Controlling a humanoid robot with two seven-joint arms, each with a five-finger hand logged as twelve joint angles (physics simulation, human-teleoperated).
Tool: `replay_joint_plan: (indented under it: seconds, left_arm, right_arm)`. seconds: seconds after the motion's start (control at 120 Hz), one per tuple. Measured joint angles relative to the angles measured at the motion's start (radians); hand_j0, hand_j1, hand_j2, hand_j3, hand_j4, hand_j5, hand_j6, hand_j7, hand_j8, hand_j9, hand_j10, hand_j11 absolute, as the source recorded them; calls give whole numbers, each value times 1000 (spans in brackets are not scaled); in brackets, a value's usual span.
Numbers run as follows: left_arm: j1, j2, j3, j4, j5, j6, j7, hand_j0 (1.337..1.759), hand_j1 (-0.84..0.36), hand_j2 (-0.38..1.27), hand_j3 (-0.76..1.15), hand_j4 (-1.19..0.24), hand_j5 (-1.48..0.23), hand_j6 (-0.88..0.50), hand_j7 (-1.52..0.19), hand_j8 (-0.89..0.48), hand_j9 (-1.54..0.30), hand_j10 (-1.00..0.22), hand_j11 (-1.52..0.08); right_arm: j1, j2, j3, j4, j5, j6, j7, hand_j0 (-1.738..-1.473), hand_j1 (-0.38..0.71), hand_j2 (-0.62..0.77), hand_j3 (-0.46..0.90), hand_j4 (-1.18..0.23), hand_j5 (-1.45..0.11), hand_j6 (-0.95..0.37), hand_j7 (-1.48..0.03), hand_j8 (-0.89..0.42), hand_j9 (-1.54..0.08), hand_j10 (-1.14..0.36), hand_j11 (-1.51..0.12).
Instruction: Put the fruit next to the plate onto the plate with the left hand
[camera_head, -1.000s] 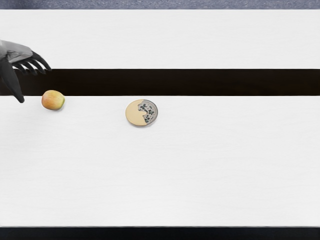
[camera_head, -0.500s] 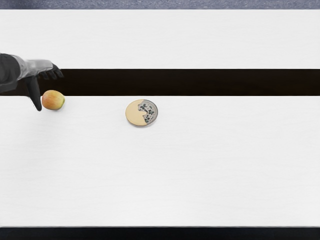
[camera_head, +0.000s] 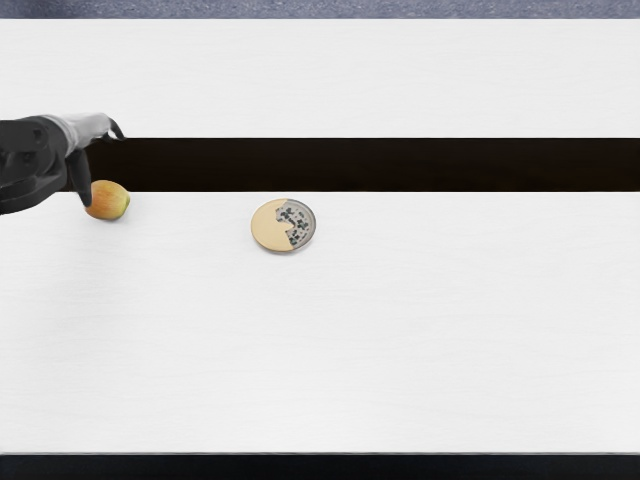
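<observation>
your left hand (camera_head: 62, 160) overlaps the apple (camera_head: 111, 201) at the table (camera_head: 400, 330) edge; you can't tell its grip. plate (camera_head: 284, 225) well to the hand's right, open table between.

One apple (camera_head: 110, 202), one plate (camera_head: 284, 225), one hand (camera_head: 60, 160) and one white table (camera_head: 320, 350).

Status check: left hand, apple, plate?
Left hand at apple, on its left side, grasp unconfirmed; right hand not in view. It sits on table, left of plate, not on it. Nothing visible between them.
</observation>
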Motion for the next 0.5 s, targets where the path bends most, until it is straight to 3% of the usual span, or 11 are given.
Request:
replay_joint_plan:
  seconds: [0.242, 0.5]
  left_arm:
    - [65, -72, 0, 94, 1, 2, -2, 1658, 54, 51, 0, -248, -321, -249, -321, -249, -321, -248, -321]
    - [110, -115, -1, 135, -8, 0, -3, 1658, 54, 51, 0, -249, -321, -249, -321, -249, -321, -248, -321]
  right_arm:
    - [0, 0, 0, 0, 0, 0, 0, -1658, -318, -5, 0, -26, -34, -26, -34, -26, -34, -26, -34]
    - [0, 0, 0, 0, 0, 0, 0, -1658, -318, -5, 0, -26, -34, -26, -34, -26, -34, -26, -34]
